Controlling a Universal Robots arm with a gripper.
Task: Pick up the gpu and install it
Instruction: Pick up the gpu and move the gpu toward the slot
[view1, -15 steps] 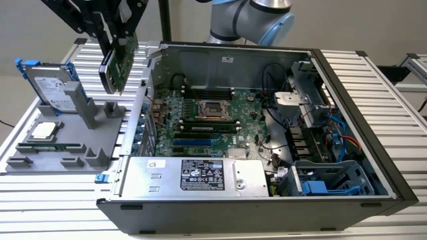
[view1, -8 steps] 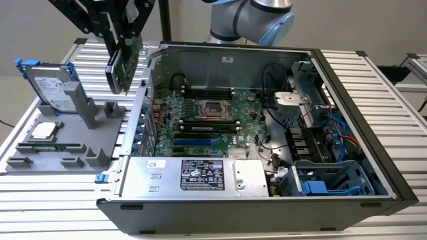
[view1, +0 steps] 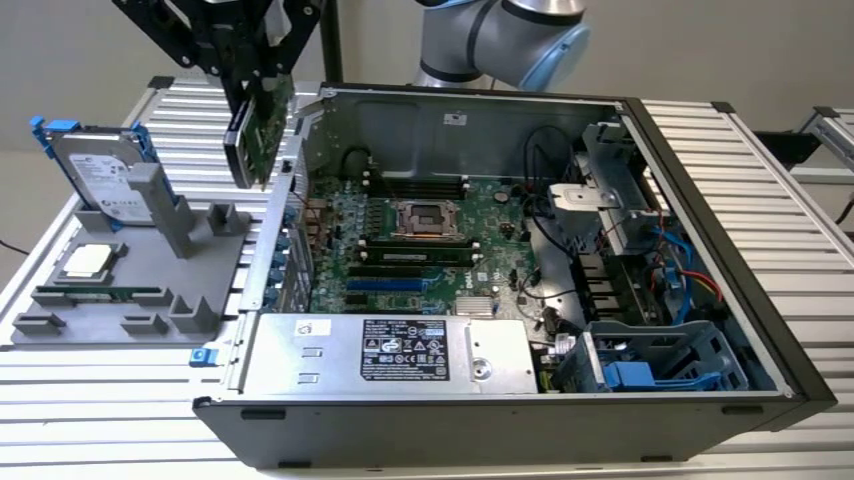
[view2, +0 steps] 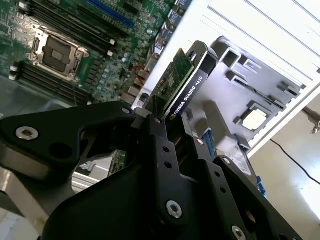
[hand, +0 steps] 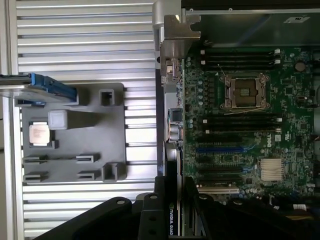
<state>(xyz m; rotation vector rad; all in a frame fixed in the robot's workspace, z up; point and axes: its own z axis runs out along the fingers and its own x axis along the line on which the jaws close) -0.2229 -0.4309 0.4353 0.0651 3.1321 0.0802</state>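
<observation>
Noted gpu (view1: 260, 135) pinched in the hand (view1: 256, 85), long axis roughly level, poised above the case wall (view1: 274, 250), with motherboard slots (view1: 390, 282) toward the exterior view's right.

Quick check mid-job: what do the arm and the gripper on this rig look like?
The arm has rounded silver-grey joint housings, one of them closed by a light blue end cap. The gripper is matte black, built from flat linkage plates joined by silver screws and round pivot pins.
</observation>
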